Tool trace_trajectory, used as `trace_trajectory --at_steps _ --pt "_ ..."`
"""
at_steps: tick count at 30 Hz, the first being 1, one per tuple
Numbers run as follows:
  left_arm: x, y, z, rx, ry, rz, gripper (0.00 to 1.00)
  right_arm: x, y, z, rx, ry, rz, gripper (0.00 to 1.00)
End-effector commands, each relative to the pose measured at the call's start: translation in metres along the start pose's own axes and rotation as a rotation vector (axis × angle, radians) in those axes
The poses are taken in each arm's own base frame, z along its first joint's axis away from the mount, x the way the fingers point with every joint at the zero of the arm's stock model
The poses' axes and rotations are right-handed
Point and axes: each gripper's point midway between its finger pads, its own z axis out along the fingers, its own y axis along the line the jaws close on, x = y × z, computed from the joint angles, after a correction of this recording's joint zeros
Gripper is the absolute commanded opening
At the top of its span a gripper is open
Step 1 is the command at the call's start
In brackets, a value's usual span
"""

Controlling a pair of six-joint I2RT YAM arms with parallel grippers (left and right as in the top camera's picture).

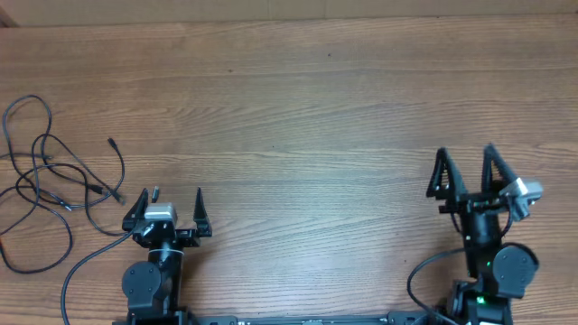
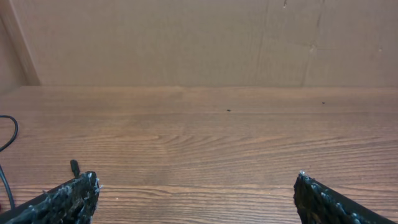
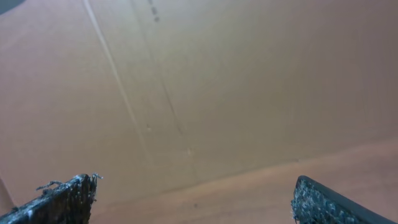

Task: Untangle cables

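Left hand (image 1: pixel 171 195) and right hand (image 1: pixel 465 151) spread, empty; cables (image 1: pixel 52 171) cut off at left edge.

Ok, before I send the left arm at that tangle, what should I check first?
1. Left hand open and empty: ok.
2. Right hand open and empty: ok.
3. Cables located, lying on the table to the left of the left hand: ok.
4. Whole tangle inside the overhead view: not ok, cords run off the left edge.
5. Which cord lies on top at the crossings: cannot tell.
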Motion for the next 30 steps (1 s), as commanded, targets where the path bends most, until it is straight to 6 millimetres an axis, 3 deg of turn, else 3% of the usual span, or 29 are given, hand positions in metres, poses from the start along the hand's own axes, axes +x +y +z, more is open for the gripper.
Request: trace_trajectory --at_steps 1,21,30 --pt "0.0 0.002 0.0 -0.011 -0.005 -0.016 1.0 0.008 -0.008 -0.01 0.036 -0.016 0.024 1.0" --pt "0.0 0.002 0.0 -0.011 -0.005 -0.016 0.99 0.081 -0.044 -0.042 0.256 0.267 0.081 1.0" --pt "0.0 0.002 0.0 -0.011 -0.005 -0.016 0.99 0.072 -0.041 -0.043 0.24 0.228 0.069 1.0"
